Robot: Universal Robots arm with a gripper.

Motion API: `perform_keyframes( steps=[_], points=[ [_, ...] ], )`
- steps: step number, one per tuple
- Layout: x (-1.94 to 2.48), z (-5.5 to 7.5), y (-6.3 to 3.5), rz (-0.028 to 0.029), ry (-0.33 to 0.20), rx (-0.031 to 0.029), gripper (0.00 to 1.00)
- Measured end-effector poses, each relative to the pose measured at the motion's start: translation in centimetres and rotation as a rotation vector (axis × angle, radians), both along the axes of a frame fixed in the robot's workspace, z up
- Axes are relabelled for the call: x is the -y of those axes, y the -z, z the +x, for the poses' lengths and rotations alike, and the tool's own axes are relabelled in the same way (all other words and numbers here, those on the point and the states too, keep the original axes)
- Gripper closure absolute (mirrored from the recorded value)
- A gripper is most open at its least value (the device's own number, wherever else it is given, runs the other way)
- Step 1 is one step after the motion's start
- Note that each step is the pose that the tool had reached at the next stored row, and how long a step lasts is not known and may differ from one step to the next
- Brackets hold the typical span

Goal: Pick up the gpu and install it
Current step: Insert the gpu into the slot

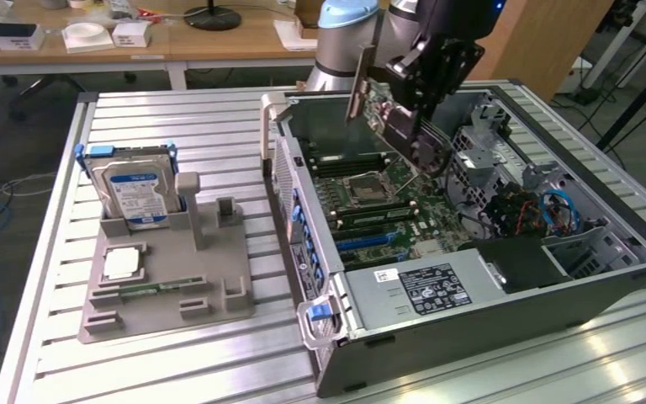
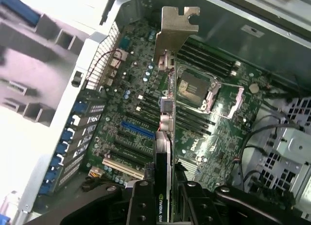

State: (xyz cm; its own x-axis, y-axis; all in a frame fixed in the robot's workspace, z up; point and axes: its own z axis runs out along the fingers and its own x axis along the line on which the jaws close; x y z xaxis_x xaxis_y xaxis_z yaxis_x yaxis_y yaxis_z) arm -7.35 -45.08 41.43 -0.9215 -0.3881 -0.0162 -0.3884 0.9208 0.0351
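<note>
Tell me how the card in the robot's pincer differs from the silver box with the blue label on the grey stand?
The gpu is a thin, flat green board with a metal bracket at one end; the hard drive is a thick silver box. The gpu hangs in the pincer above the open computer case; the hard drive stands in a grey stand on the table. Both are rectangular computer parts.

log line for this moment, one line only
gripper: shut on gpu | gpu: in air, tilted, above motherboard in open case | install: not seated
</note>
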Motion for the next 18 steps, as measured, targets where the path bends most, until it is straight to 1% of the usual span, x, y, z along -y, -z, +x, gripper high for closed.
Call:
perform_keyframes(
  steps=[18],
  points=[
    [0.0,0.0,0.36,0.0,-0.327,0.0,0.74]
  ],
)
